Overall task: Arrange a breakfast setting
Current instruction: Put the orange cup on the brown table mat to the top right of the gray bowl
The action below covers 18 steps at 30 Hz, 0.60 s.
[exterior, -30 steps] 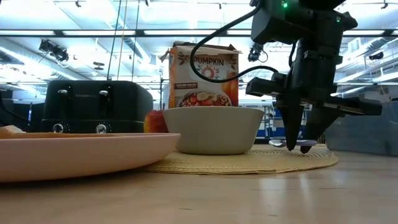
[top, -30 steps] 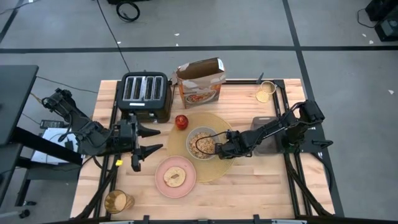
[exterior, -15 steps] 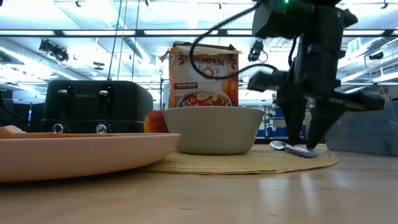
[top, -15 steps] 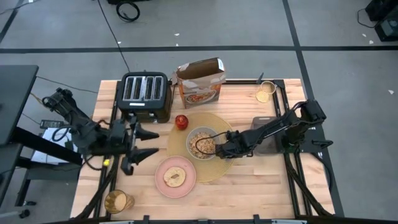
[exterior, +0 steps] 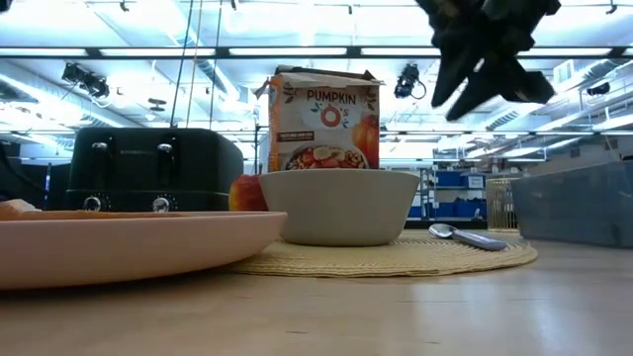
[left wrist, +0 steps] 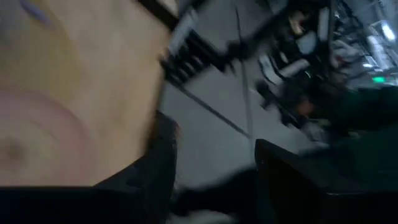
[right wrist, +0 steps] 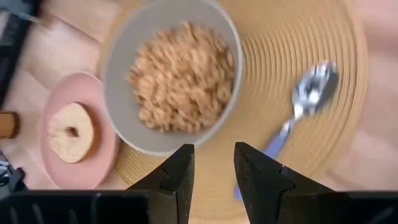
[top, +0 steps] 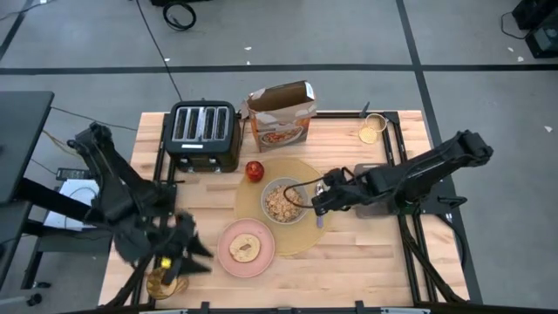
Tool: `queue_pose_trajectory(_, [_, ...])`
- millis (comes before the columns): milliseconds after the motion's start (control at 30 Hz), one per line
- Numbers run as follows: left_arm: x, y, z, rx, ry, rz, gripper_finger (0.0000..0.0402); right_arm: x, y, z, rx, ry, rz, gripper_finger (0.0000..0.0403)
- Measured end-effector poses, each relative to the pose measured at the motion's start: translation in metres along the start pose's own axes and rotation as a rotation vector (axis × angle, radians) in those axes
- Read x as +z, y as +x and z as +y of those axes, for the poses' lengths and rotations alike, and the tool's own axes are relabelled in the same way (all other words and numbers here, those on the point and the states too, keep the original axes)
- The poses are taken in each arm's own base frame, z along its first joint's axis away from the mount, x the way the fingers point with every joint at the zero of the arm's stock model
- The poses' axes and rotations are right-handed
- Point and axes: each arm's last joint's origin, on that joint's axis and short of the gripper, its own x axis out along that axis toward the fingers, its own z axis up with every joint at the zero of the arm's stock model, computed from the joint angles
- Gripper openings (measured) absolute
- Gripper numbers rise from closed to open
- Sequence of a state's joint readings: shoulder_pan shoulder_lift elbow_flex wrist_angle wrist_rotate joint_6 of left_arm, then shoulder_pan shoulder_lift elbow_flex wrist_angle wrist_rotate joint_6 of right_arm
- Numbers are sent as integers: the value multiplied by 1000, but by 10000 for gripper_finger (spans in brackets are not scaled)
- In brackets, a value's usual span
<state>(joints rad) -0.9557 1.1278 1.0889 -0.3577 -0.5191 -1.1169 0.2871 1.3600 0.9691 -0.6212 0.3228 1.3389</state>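
Note:
The grey bowl (top: pixel 283 201) of cereal stands on the round tan placemat (top: pixel 292 237). The silver spoon (right wrist: pixel 305 102) lies on the placemat to the right of the bowl; it also shows in the low view (exterior: pixel 465 235). The pink plate (top: pixel 246 248) holds the round toasted bread (top: pixel 243 249). The red apple (top: pixel 254 170) sits at the placemat's far left edge. The amber glass (top: pixel 166 282) stands at the near left corner. My right gripper (right wrist: pixel 214 167) is open and empty, high above the placemat (exterior: pixel 485 49). My left gripper (top: pixel 179 253) is open and empty, high above the table.
The black toaster (top: pixel 203 133) and an open cereal box (top: pixel 281 115) stand at the far side. A small clear cup (top: pixel 371 131) is at the far right. A dark bin (top: pixel 375 187) lies under the right arm. Bare wood shows near the right front.
My right gripper has let go of the spoon, which now lies on the placemat right of the bowl, and has risen well clear of it. My left gripper has swung toward the table's near edge, over to the amber glass.

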Motion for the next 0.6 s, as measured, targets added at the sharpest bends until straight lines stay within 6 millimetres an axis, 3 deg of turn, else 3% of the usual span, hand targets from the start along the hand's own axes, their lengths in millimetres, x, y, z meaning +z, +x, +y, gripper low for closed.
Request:
queue_pose_trajectory(133, [-1, 15, -40, -66, -98, 56, 202, 6, -9, 3, 62, -129, -59, 123])
queue_pose_trajectory(267, [1, 24, -74, 4, -152, 110, 179, 2, -15, 31, 317, -497, -138, 123])
queue_pose_trajectory(400, [-19, 35, -84, 218, -285, 250, 170, -17, -16, 52, 477, -772, -211, 123])
queue_pose_trajectory(600, [-48, 45, -77, 595, -530, 427, 169, -41, -4, 58, 485, -830, -189, 123])
